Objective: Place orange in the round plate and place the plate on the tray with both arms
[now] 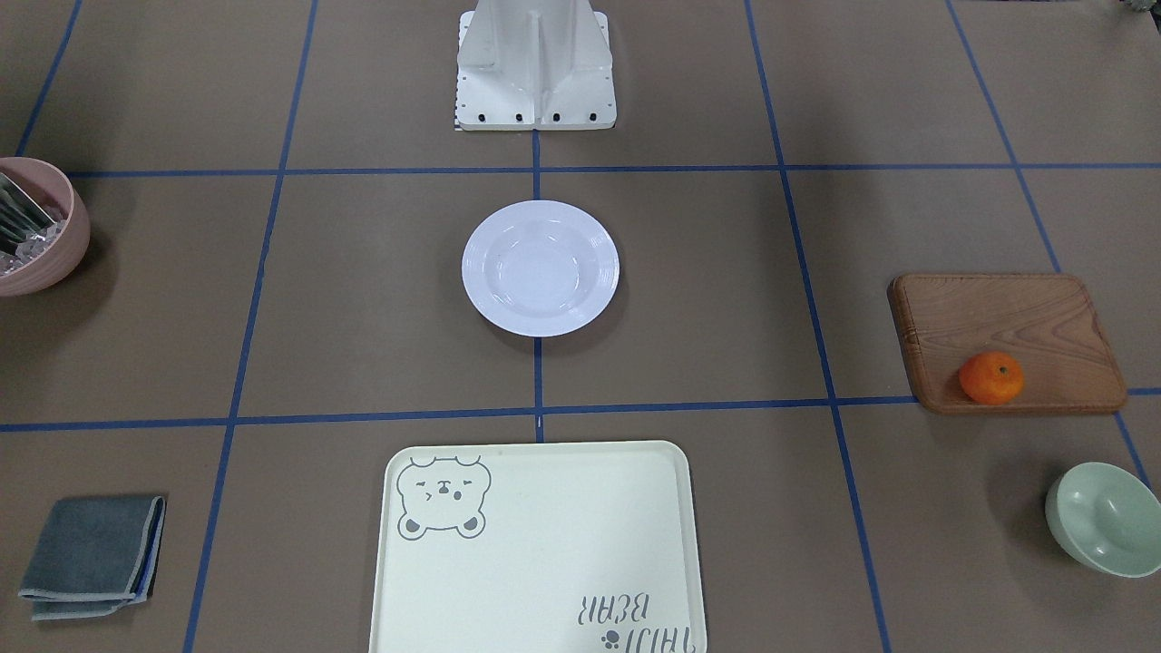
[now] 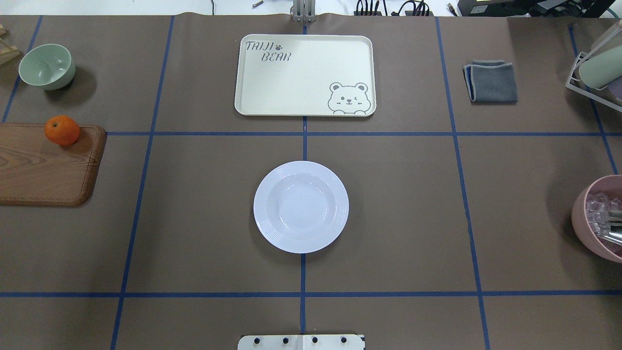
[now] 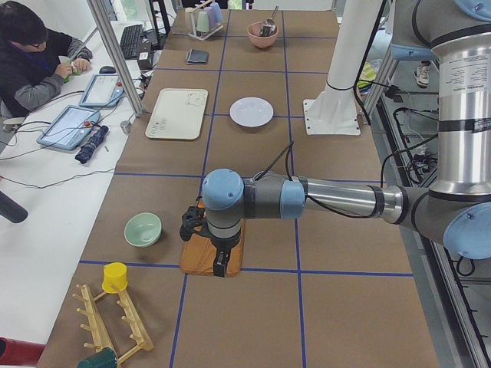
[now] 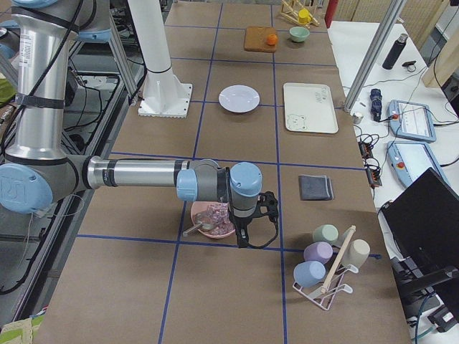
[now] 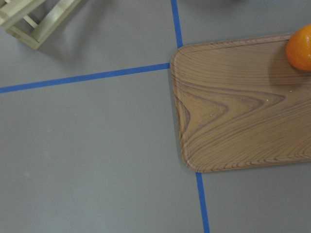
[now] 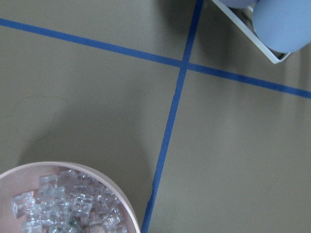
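The orange [image 2: 62,130] rests on a far corner of the brown wooden board [image 2: 43,165] at the table's left; the left wrist view catches the orange [image 5: 300,47] at its upper right edge. An empty white round plate [image 2: 301,206] lies at the table's centre, with the cream bear tray [image 2: 301,78] beyond it. My left gripper [image 3: 222,264] hangs over the board's near end, seen only from the side, so I cannot tell its state. Beside the pink bowl [image 4: 213,218] hangs my right gripper [image 4: 248,236], whose state I cannot tell either.
A pale green bowl [image 2: 47,66] stands beyond the board. A folded grey cloth [image 2: 492,81] lies at the far right. The pink bowl [image 2: 600,218] holds clear cubes and a metal scoop. A cup rack [image 4: 326,269] and a wooden rack [image 3: 115,322] stand at the table's ends.
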{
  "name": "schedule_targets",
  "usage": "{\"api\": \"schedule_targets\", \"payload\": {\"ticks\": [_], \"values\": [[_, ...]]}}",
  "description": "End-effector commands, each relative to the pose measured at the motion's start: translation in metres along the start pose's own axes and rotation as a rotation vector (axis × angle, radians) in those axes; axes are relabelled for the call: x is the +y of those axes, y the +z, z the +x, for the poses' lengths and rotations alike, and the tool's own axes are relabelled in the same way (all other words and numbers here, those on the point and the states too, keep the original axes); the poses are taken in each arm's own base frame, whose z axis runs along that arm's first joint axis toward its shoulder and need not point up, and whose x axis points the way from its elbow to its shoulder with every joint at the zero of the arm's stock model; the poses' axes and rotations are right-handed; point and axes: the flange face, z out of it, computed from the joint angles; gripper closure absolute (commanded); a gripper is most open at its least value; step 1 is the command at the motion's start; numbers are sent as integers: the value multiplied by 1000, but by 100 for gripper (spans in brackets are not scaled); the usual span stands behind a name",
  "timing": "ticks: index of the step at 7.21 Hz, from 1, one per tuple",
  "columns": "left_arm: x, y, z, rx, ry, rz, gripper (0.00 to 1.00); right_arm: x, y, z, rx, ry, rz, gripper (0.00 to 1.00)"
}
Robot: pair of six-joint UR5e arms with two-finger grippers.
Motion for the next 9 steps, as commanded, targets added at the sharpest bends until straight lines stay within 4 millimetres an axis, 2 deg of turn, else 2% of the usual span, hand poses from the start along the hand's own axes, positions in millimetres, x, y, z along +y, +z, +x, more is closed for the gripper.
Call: {"api": "schedule_targets", "payload": {"ticks": [1, 2, 3, 4, 5, 6, 7, 8, 9], "values": [[-21, -28, 19, -34, 83, 93, 0, -10, -10, -8, 14, -72, 130, 0], [-46, -46, 30, -66, 195, 220, 0, -21, -24, -21, 19, -90, 180, 0], [-63, -43, 24, -59, 209, 260, 0, -31, -23, -30, 11, -109, 184, 0], [-63, -47, 29, -53, 179, 272, 0, -45, -35, -42, -12, -133, 209, 0], [-62, -45, 27, -58, 203, 298, 0, -69, -47, -57, -86, -78, 230, 0], [-64, -54, 35, -63, 217, 368, 0, -82, -56, -81, -127, 8, 245, 0], [-73, -59, 42, -38, 105, 387, 1, -89, -62, -112, -142, 14, 250, 0], [-80, -50, 62, -22, 164, 409, 2, -101, -61, -141, -167, 50, 242, 0], [-77, -42, 65, -7, 136, 412, 2, -116, -61, -184, -177, 102, 245, 0]]}}
